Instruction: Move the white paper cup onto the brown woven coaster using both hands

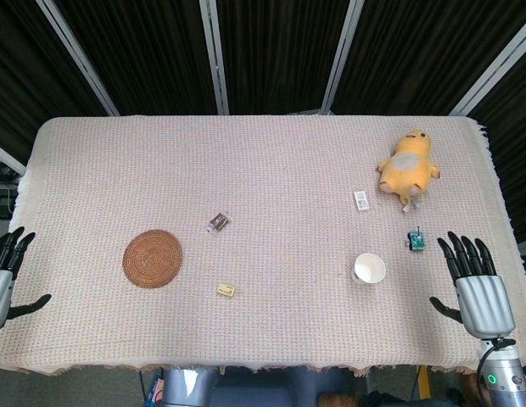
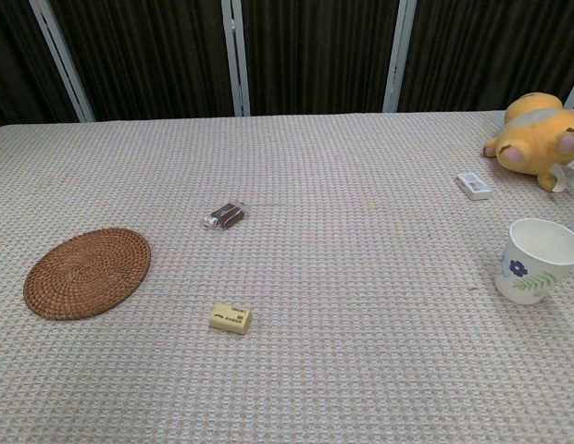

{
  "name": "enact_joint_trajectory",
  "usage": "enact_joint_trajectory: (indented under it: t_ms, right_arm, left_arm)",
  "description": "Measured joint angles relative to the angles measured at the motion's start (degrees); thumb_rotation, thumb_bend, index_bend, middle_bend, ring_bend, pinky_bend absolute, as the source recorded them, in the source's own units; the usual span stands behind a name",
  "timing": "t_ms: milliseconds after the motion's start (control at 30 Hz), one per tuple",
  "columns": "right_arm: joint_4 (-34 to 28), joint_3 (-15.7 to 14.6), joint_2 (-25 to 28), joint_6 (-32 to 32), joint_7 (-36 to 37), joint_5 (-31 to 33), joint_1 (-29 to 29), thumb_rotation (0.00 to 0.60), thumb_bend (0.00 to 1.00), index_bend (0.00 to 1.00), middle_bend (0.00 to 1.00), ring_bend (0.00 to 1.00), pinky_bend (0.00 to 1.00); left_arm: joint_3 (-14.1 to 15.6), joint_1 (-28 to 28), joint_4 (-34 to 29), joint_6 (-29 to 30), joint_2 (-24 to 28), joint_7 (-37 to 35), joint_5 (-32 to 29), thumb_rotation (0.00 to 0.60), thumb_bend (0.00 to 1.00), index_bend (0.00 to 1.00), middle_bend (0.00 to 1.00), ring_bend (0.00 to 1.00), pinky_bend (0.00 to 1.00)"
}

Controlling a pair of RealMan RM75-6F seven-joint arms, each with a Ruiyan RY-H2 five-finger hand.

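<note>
The white paper cup (image 1: 368, 269) stands upright on the right part of the table, its floral print showing in the chest view (image 2: 537, 261). The brown woven coaster (image 1: 153, 259) lies flat on the left part, bare on top (image 2: 87, 273). My right hand (image 1: 476, 284) hovers at the table's right front edge, to the right of the cup, fingers spread and holding nothing. At the left edge my left hand (image 1: 5, 277) shows partly cut off, fingers apart and empty. Neither hand appears in the chest view.
A yellow plush toy (image 1: 408, 167) lies at the back right, a small white box (image 1: 362, 200) beside it. A small green item (image 1: 416, 241) sits near my right hand. A dark wrapped piece (image 1: 219, 222) and a yellow eraser (image 1: 226, 290) lie mid-table.
</note>
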Motion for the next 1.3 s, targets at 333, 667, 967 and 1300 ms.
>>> enact_joint_trajectory:
  t_ms: [333, 667, 967, 1300]
  right_arm:
    - [-0.31, -0.76, 0.71, -1.96, 2.89, 0.17, 0.23, 0.6, 0.0, 0.0, 0.0, 0.0, 0.0]
    - [-2.9, -2.47, 1.67, -18.52, 6.13, 0.08, 7.8, 0.6, 0.0, 0.0, 0.02, 0.0, 0.04]
    - [-3.4, -0.9, -0.95, -29.42, -1.33, 6.07, 15.19, 0.6, 0.0, 0.0, 0.05, 0.02, 0.06]
    - [-2.03, 1.78, -4.9, -32.45, -8.53, 14.09, 18.74, 0.6, 0.11, 0.12, 0.22, 0.21, 0.17]
  left_arm:
    - [0.0, 0.56, -0.63, 0.96, 0.73, -0.79, 0.27, 0.6, 0.0, 0.0, 0.0, 0.0, 0.0]
    - [-0.89, 0.07, -0.64, 0.13, 0.32, 0.57, -1.6, 0.6, 0.0, 0.0, 0.0, 0.0, 0.0]
    - [-1.45, -0.14, -0.12, -0.64, 0.07, 0.84, -3.17, 0.6, 0.0, 0.0, 0.0, 0.0, 0.0]
    - [-1.42, -0.09, -0.15, -0.62, 0.28, 0.35, -3.04, 0.6, 0.0, 0.0, 0.0, 0.0, 0.0]
